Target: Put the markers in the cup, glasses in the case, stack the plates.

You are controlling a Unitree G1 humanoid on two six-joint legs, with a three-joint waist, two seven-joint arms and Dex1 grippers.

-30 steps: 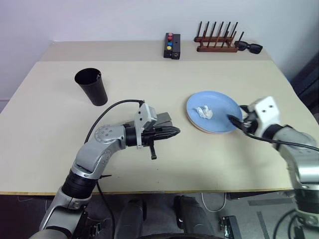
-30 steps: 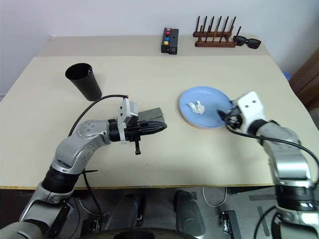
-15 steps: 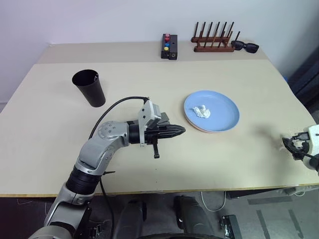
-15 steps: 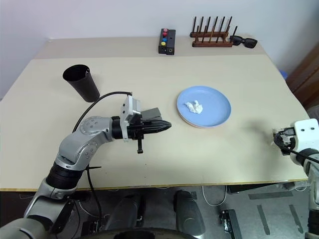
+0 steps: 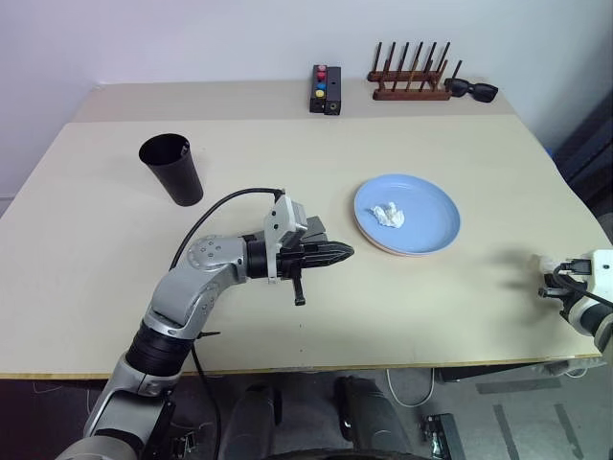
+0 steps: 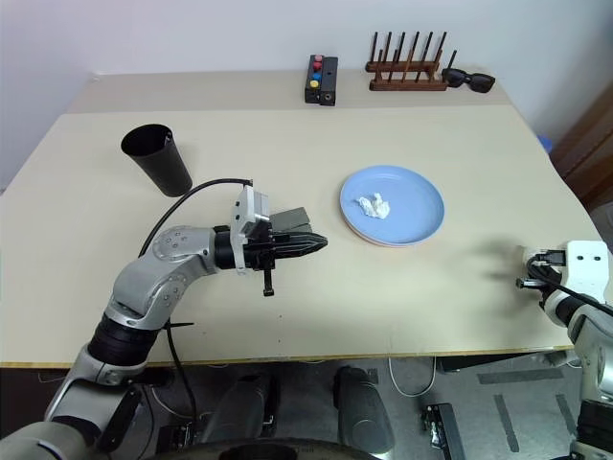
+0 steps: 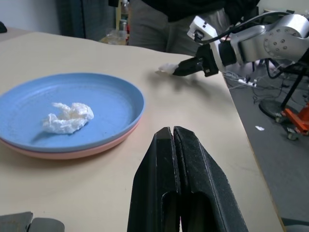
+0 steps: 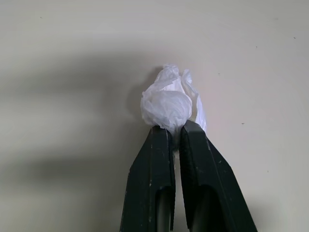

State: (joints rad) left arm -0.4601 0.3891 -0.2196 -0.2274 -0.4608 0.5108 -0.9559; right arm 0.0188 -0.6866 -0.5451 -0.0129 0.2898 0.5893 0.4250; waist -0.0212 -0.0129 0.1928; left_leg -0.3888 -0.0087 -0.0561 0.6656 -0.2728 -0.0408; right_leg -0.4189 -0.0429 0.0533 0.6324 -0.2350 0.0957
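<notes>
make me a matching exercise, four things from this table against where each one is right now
Things:
1. black cup
2. blue plate
3. sunglasses
4. white tissue wad

Places:
A. beside the wooden rack, far edge
B. pinched in the right end effector
C. stacked on the pink plate
D. upright on the table's left side

Pairs: 1-D, 2-C, 3-A, 4-B

The cup [image 5: 173,169], a tall tapered matte black tumbler, stands upright and mouth-up on the surface's left side, well apart from the plates. The light blue plate [image 5: 427,218] lies stacked on the salmon pink plate [image 7: 72,152], whose rim shows beneath its near edge. A crumpled white tissue [image 5: 389,216] rests on the blue plate, left of centre.
</notes>
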